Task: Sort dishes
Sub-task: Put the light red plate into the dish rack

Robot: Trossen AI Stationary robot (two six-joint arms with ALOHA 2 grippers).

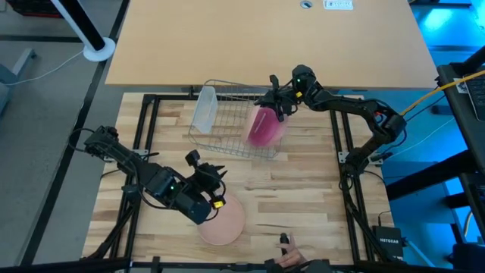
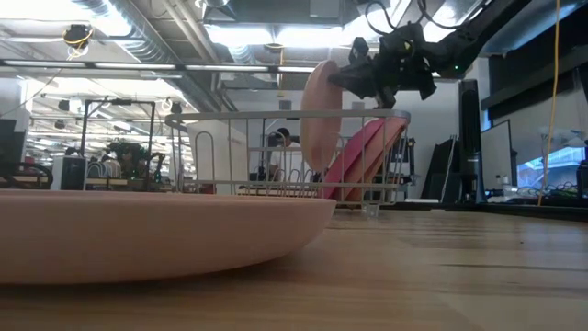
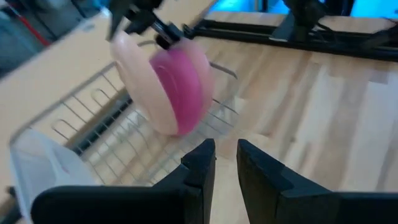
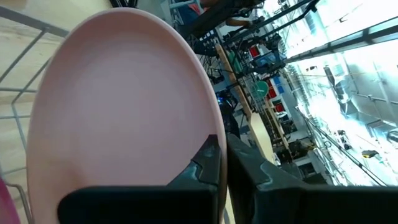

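Over wire rack, my right claw pinches rim of pale pink plate, holding it on edge above rack. Bright pink plate leans inside rack, just beside pale one. I see see-through bin sitting at rack's other end. Near table's front edge, my left claw hangs over tan plate, which lies flat on wood table. Left fingers stand slightly apart, gripping nothing.
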